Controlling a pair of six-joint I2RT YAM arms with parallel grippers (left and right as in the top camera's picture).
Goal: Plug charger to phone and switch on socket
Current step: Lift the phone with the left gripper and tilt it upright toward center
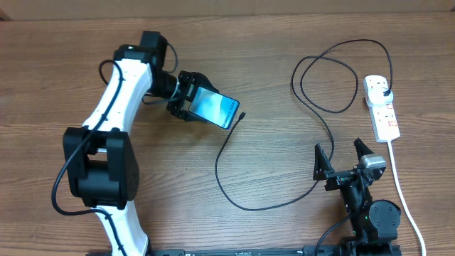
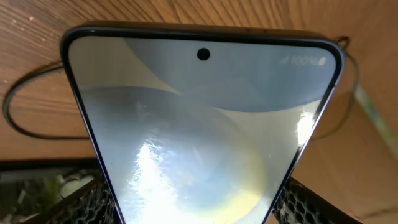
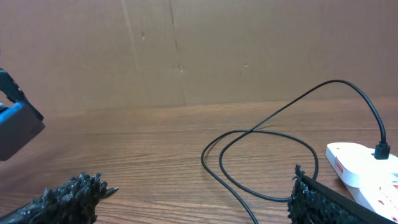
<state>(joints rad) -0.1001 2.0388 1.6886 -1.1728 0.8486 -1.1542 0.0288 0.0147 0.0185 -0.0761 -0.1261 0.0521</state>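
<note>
Presently, item one: phone [image 1: 215, 108], gripped across its sides by the left gripper [image 1: 190, 99], jaws part-way apart, held clear of the table [image 1: 57, 64], its free end near the connector tip [image 1: 242, 114] of the charger [image 1: 217, 169]. Item two: right gripper [image 1: 344, 158], jaws fully spread and empty, beside the cable's middle run; it should probably pinch just behind the tip and push straight into the port. Surroundings: plug [image 1: 384, 93] seated in the socket [image 1: 382, 108], far right, well apart; slack cable loops between may drag or snag.
</note>
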